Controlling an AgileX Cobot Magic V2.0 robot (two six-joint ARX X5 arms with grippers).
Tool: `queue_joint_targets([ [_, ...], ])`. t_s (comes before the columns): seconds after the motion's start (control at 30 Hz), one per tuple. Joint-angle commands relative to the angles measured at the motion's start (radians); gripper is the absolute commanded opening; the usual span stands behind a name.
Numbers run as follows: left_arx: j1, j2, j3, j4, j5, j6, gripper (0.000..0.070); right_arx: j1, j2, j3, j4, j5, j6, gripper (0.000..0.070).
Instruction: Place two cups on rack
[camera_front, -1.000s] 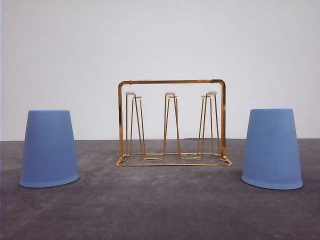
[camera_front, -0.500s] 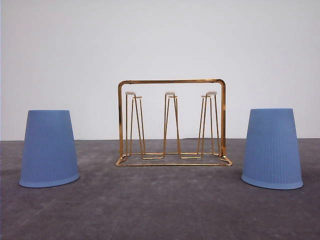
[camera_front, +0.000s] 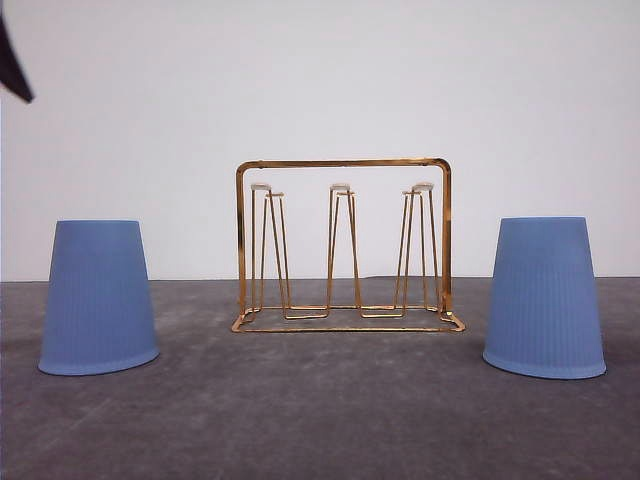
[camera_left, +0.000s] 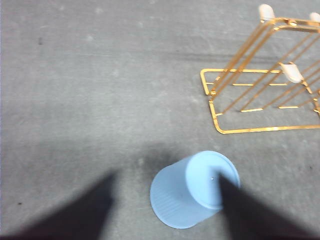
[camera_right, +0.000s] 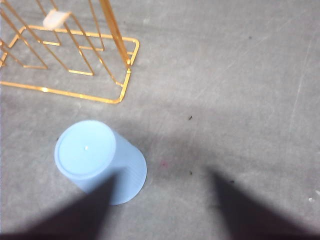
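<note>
Two light-blue ribbed cups stand upside down on the grey table, one at the left (camera_front: 98, 298) and one at the right (camera_front: 544, 297). Between them, a little farther back, stands the gold wire rack (camera_front: 342, 245) with white-tipped prongs and nothing on them. In the left wrist view my left gripper (camera_left: 164, 175) is open above the left cup (camera_left: 192, 189), one dark finger (camera_left: 240, 207) overlapping its base. In the right wrist view my right gripper (camera_right: 164, 176) is open above the table, the right cup (camera_right: 97, 159) by one finger (camera_right: 92, 207).
A dark part of my left arm (camera_front: 12, 65) shows in the top left corner of the front view. The rack's base corner (camera_left: 218, 127) lies a short way from the left cup, and its other corner (camera_right: 122, 95) lies near the right cup. A plain white wall stands behind the table.
A dark part of my left arm has come into the top left corner of the front view. Cups and rack have not moved.
</note>
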Motion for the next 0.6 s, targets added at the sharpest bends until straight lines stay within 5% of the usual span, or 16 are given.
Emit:
queue_joint_targets([
  [0.0, -0.012, 0.007, 0.014, 0.009, 0.018, 0.004, 0.0593, 0.002, 0.004, 0.013, 0.003, 0.000, -0.011, 0.0700],
  [0.27, -0.131, 0.073, 0.014, 0.084, 0.021, -0.022, 0.0598, 0.002, 0.005, 0.013, 0.001, -0.022, -0.010, 0.0700],
  [0.57, -0.250, 0.276, 0.014, 0.147, -0.100, -0.017, 0.0598, 0.002, 0.005, 0.013, 0.001, -0.025, -0.009, 0.0700],
])
